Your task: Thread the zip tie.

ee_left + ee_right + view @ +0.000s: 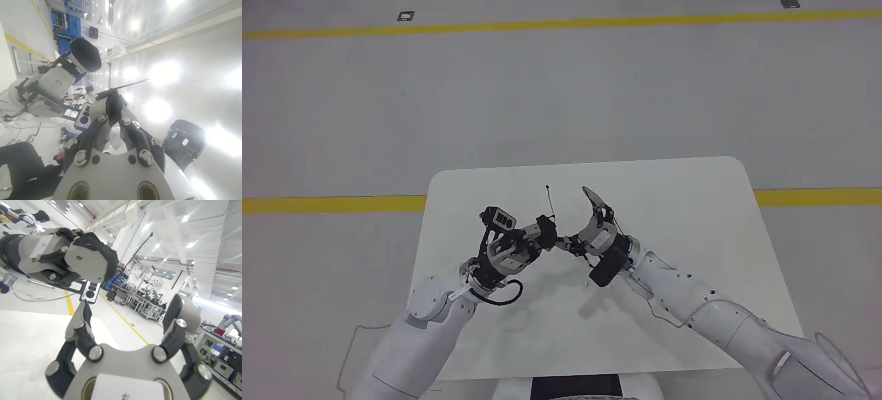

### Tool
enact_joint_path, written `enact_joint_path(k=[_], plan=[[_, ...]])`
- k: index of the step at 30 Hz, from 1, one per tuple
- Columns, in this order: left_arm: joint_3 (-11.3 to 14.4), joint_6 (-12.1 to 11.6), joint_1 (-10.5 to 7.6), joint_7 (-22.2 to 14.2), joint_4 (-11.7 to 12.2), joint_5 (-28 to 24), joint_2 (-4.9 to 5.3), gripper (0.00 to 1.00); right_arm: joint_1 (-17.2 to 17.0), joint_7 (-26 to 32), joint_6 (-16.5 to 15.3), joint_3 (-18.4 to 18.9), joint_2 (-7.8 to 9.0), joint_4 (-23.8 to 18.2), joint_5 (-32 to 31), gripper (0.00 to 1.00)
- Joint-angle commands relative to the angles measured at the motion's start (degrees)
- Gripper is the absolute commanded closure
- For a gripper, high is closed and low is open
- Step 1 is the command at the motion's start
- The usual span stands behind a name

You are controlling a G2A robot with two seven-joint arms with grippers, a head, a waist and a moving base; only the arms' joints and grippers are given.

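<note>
Mid-air over the white table, nr its middle: left gripper clamped tight on a black zip tie, w/ the thin free length jutting up & out past the gripper's tip, clear of the tabletop. Just beside it, right gripper spread wide, nothing btwn its two sides, one side raised near the zip tie but not touching. No loop visible; zip tie straight, not bent back on itself. Small dark nub at far tip in top view, poss. the head, too small to say for sure. Judged early-stage: pick-up & presenting done, threading itself not yet begun. Left to do, prob.: grip the free end w/ the empty gripper, curl it round, line tail up w/ head slot, push thru & pull snug. Fiddly bit ahead, given a thin springy zip tie & a tiny slot.
</note>
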Motion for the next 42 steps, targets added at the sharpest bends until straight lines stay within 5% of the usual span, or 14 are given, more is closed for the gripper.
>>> enact_joint_path(k=[1, 12, 13, 14, 15, 17, 25, 42], plan=[[0.00, 0.01, 0.00, 0.00, 0.00, 0.00, 0.00, 1.00, -0.11, 0.55, 0.12, 0.09, -0.01, -0.21, -0.39, 0.00], [0.00, 0.01, 0.00, 0.00, 0.00, 0.00, 0.00, 1.00, -3.25, -5.09, 3.86, 3.70, -0.27, -0.45, -6.04, 0.00], [0.00, 0.01, 0.00, 0.00, 0.00, 0.00, 0.00, 1.00, -3.36, -5.46, 4.23, 3.91, -0.37, -0.44, -6.44, 0.09], [0.00, 0.01, 0.00, 0.00, 0.00, 0.00, 0.00, 1.00, -3.48, -5.82, 4.54, 4.13, -0.48, -0.36, -6.68, 0.38], [0.00, 0.01, 0.00, 0.00, 0.00, 0.00, 0.00, 1.00, -3.61, -6.05, 4.79, 4.36, -0.63, -0.18, -6.90, 0.51], [0.00, 0.01, 0.00, 0.00, 0.00, 0.00, 0.00, 1.00, -3.55, -6.13, 5.47, 4.44, -0.84, 0.09, -6.90, 0.55], [0.00, 0.01, 0.00, 0.00, 0.00, 0.00, 0.00, 1.00, -2.65, -5.12, 7.31, 4.02, -1.79, 1.19, -6.90, 0.64], [0.00, 0.01, 0.00, 0.00, 0.00, 0.00, 0.00, 1.00, -2.13, -6.91, 7.24, 3.60, -3.52, 2.69, -6.90, 0.67]])
